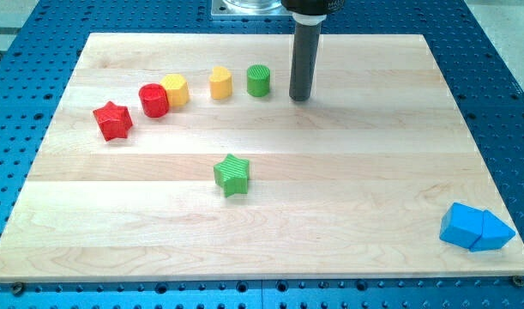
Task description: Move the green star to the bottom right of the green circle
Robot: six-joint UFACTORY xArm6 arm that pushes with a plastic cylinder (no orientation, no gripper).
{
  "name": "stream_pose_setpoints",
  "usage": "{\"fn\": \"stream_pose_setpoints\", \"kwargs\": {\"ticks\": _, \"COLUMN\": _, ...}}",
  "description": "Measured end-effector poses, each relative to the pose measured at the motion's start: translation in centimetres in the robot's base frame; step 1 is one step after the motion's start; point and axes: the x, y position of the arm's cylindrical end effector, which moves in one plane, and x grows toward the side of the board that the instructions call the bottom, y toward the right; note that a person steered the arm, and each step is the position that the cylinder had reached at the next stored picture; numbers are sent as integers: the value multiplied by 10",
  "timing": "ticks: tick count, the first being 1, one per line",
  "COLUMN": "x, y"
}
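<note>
The green star [232,174] lies near the middle of the wooden board [347,189], a little left of centre. The green circle [259,81] stands near the view's top, well above the star. My tip [300,98] rests on the board just right of the green circle, apart from it, and far above and to the right of the green star.
Left of the green circle stands a row: a yellow heart-like block [220,83], a yellow hexagon [175,89], a red circle [153,100] touching it, and a red star [113,120]. Two blue blocks [475,228] sit together at the bottom right corner.
</note>
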Motion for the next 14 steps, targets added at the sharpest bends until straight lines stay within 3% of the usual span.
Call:
{"fn": "stream_pose_setpoints", "kwargs": {"ticks": 1, "x": -6, "y": -3}}
{"fn": "stream_pose_setpoints", "kwargs": {"ticks": 2, "x": -40, "y": -12}}
{"fn": "stream_pose_setpoints", "kwargs": {"ticks": 4, "x": -50, "y": -75}}
{"fn": "stream_pose_setpoints", "kwargs": {"ticks": 7, "x": -78, "y": -20}}
{"fn": "stream_pose_setpoints", "kwargs": {"ticks": 9, "x": 64, "y": 41}}
{"fn": "stream_pose_setpoints", "kwargs": {"ticks": 10, "x": 136, "y": 36}}
{"fn": "stream_pose_setpoints", "kwargs": {"ticks": 12, "x": 194, "y": -35}}
{"fn": "stream_pose_setpoints", "kwargs": {"ticks": 13, "x": 205, "y": -86}}
{"fn": "stream_pose_setpoints", "kwargs": {"ticks": 14, "x": 205, "y": -95}}
